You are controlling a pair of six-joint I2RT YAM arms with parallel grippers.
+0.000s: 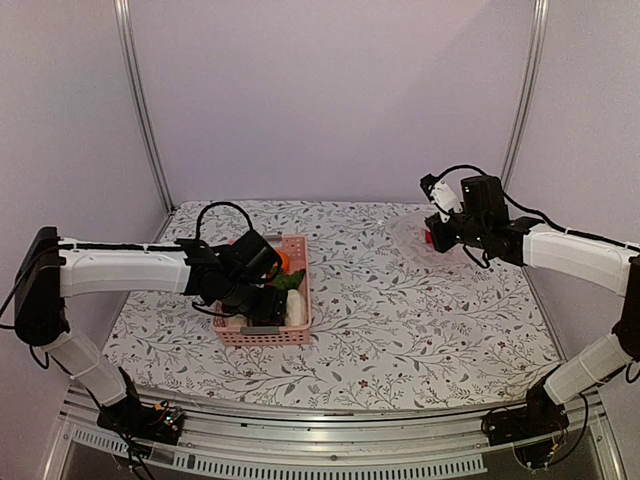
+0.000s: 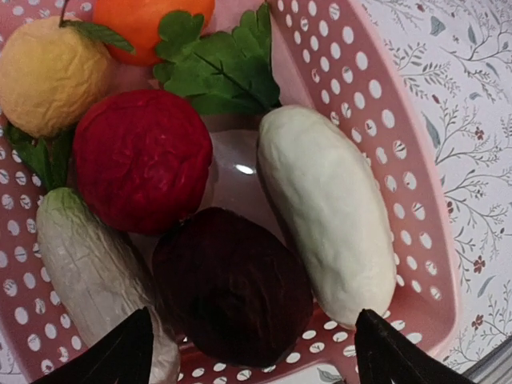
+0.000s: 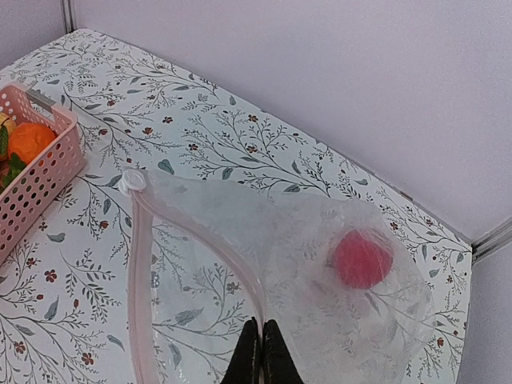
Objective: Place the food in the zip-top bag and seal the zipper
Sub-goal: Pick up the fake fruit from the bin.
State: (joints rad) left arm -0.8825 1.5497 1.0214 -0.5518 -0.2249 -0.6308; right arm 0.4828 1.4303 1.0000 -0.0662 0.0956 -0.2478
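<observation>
1. The left gripper point(image 2: 248, 352) hangs over the pink perforated plastic basket point(image 1: 297, 318), its dark fingertips point(image 2: 112, 356) spread wide with nothing between them.
2. In the basket lie a dark maroon round toy vegetable point(image 2: 232, 288), a red wrinkled ball-shaped piece point(image 2: 142, 158), a white oblong piece point(image 2: 324, 212) against the right wall, a pale greenish-white oblong piece point(image 2: 92, 272) on the left, a yellow round fruit point(image 2: 50, 74) and an orange fruit point(image 2: 148, 20) with green leaves point(image 2: 220, 64).
3. The right gripper point(image 3: 262, 352) sits at the far right of the floral tablecloth point(image 1: 400, 320), fingers pressed together on the clear crinkly zip-top bag point(image 3: 320, 264) (at its mouth edge).
4. The bag's pale pink zipper strip point(image 3: 140, 264) gapes open; a small red round toy food point(image 3: 362, 260) lies inside the bag.
</observation>
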